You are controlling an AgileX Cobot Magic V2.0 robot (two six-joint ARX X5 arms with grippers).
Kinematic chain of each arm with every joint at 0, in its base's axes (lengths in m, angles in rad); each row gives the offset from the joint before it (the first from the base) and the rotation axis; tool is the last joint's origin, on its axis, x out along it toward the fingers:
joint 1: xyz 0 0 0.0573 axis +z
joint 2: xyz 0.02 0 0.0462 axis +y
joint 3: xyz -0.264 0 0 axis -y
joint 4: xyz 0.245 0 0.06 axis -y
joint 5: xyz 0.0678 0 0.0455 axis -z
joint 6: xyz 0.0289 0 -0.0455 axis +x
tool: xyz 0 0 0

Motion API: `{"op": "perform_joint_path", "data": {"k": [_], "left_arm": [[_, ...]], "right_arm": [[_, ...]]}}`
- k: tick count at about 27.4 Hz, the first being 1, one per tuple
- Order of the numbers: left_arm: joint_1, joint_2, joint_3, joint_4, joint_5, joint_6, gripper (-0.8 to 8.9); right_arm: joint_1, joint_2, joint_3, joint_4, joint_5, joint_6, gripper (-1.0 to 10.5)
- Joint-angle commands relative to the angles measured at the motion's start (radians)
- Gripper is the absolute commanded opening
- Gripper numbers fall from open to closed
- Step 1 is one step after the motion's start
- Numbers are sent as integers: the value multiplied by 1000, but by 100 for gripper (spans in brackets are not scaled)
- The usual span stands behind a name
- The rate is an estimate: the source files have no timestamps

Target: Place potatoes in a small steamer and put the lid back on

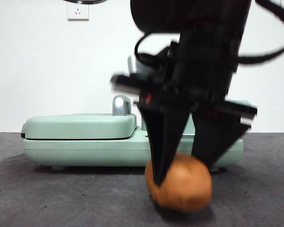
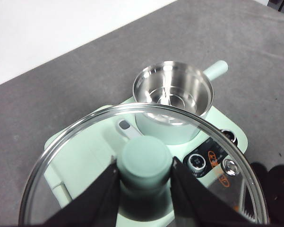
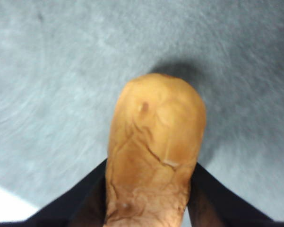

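An orange-brown potato [image 1: 184,187] [image 3: 153,146] is held just off the dark table in front of the cooker. My right gripper [image 1: 185,172] [image 3: 151,165] comes down from above, its two black jaws pressed against the potato's sides. In the left wrist view the left gripper [image 2: 145,165] is shut on the mint-green knob [image 2: 145,158] of the glass lid [image 2: 85,142], holding it in the air above the cooker. Below the lid stands the small steamer [image 2: 172,94], uncovered, its steel inside bare and its stubby handle [image 2: 216,69] pointing away. In the front view the right arm hides most of the steamer.
The mint-green cooker base carries a flat hinged griddle section [image 1: 80,125] with a chrome handle [image 1: 121,105] on its left half. Control dials [image 2: 197,161] sit on its front. A white wall with a socket [image 1: 78,10] stands behind the table.
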Motion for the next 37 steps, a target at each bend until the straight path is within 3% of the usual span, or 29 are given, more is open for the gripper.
{"op": "perform_joint_path", "data": {"k": [1,4,10,17,21,30,33,35,37], "left_arm": [[-3,-4,32,21,1,16,17],[-8,-3,32,21,2,14,17],[-11,-3,32,21,1,14,17],[-11,2,32,20,1,14,17],[-11,8,31,20,1,14,17],[-11,34,31,19,4,13,17],[-13,35,31,20,26,-6,17],[-13,35,31,20,40,-6,17],[-13,35,31,20,40,-6,17]], "right_arm": [[-26,-10,112,-55,-10,-31,92],[-123,0,308,-166,-59,-132,93],[-341,151,724,-288,-61,-280,93],[-449,414,1075,-423,-59,-336,93],[-481,520,1159,-457,-59,-354,109],[-489,602,1158,-487,-60,-359,120],[-489,606,1158,-494,-58,-363,289],[-489,606,1158,-494,-58,-365,317],[-489,602,1162,-499,-54,-360,494]]}}
